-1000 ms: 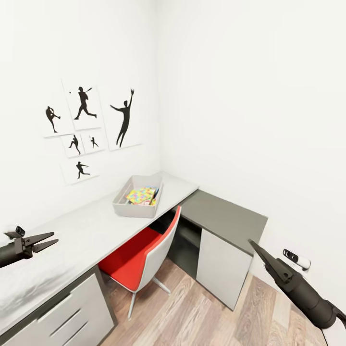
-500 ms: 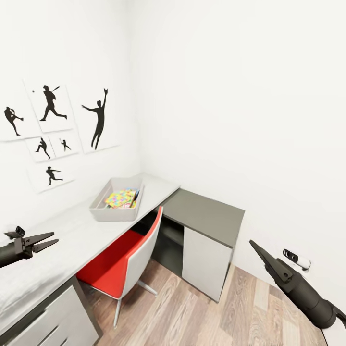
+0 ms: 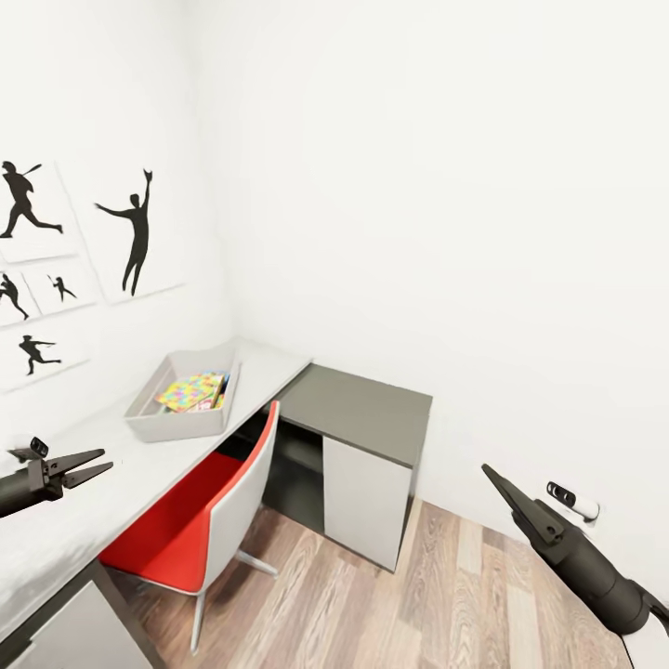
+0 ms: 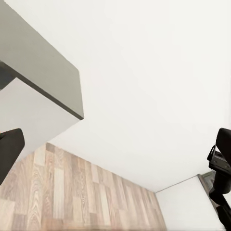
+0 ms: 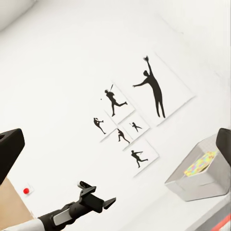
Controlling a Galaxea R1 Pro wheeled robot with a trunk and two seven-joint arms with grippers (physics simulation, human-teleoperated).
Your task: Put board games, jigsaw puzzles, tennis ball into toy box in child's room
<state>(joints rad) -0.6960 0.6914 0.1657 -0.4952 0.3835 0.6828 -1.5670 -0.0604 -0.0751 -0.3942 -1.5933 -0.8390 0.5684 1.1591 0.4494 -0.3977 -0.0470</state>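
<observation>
The light grey toy box (image 3: 177, 423) stands on the pale top of the table (image 3: 84, 506), against the wall with the posters. A colourful jigsaw puzzle (image 3: 192, 390) lies inside it; what else lies in it I cannot tell. The board games, the tennis ball and the bed are out of view. My left gripper (image 3: 104, 461) hovers open over the table's near end, well short of the box. My right gripper (image 3: 485, 467) hangs over the floor at the right, open in its wrist view (image 5: 115, 149), which also catches the toy box (image 5: 202, 180) and the left gripper (image 5: 103, 203). Both hold nothing.
A red and grey chair (image 3: 200, 520) is pushed in under the table. The lower dark grey section (image 3: 358, 409) with its white support juts out at the corner. Wood-plank floor (image 3: 418, 595) spreads between it and me. White walls stand close, and black silhouette posters (image 3: 135, 232) hang at the left.
The whole picture has slid left, so the camera has turned right. Both arms keep the same place in the view, and both grippers stay open.
</observation>
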